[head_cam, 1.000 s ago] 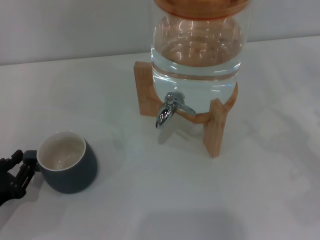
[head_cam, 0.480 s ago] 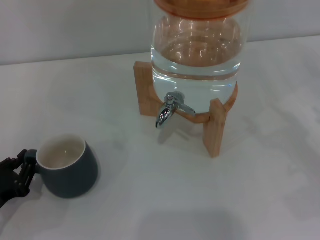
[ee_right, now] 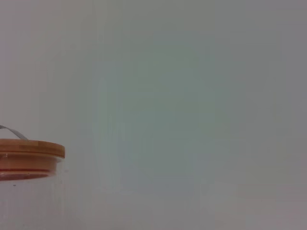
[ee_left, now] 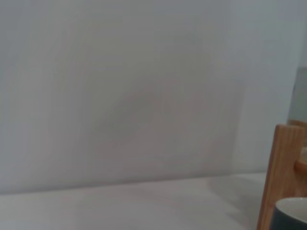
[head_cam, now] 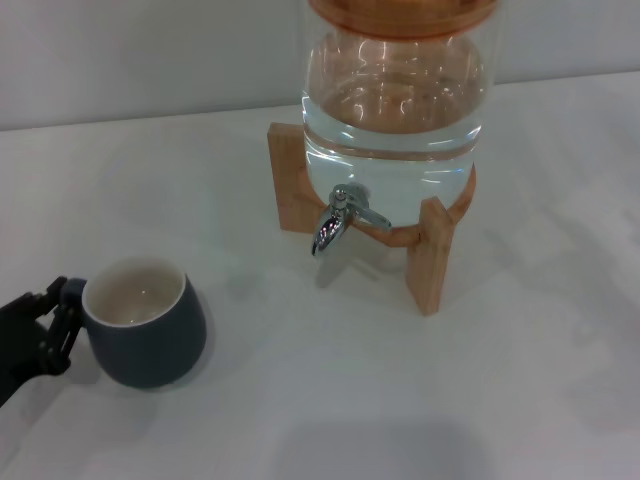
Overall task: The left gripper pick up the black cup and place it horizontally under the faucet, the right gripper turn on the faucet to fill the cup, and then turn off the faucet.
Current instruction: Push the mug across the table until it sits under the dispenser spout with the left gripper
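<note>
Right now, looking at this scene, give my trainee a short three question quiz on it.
1. True or false: the squat slate-black cup with cream inside stands upright.
2. Which gripper is at the cup's handle: A left, B right?
3. Fill in: the shiny chrome faucet sits on a clear glass dispenser held by a ____ stand.

Key: 1 true. 2 A, the black linkage-bar left gripper. 3 wooden.

I see only the fingers of the left hand [head_cam: 55, 325] at the frame's left edge, covering the black cup's [head_cam: 145, 322] handle. The glass dispenser [head_cam: 395, 85] is cut off above. I cannot see the right hand.
</note>
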Tool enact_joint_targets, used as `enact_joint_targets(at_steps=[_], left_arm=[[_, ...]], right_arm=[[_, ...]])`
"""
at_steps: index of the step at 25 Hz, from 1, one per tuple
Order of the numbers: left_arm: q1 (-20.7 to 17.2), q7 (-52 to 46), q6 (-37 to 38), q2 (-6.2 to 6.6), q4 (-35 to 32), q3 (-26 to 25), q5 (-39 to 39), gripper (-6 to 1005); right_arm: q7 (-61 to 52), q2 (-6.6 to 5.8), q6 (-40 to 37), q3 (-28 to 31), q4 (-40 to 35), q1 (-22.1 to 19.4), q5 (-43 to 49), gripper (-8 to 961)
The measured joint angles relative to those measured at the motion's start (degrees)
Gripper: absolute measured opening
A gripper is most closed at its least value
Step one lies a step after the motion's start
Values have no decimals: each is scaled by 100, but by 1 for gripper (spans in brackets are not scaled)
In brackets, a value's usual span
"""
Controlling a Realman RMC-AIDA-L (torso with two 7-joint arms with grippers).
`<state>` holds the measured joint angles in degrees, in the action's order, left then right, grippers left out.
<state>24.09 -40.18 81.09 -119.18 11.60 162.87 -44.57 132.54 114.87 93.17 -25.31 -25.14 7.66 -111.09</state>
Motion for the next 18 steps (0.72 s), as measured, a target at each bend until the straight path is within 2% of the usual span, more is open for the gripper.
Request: enact_joint_targets(at_steps=[8, 14, 18], left_arm=[[378, 187, -31, -12, -121, -1, 160, 161], [756, 284, -493, -20, -427, -1, 511, 160], [861, 443, -822, -19, -676, -1, 548, 159]], right_arm=[[-2, 0, 25, -36, 0, 48, 0, 819], [-4, 7, 73, -116, 0, 76, -5, 819], [-6, 9, 117, -146, 0, 78, -8, 819]])
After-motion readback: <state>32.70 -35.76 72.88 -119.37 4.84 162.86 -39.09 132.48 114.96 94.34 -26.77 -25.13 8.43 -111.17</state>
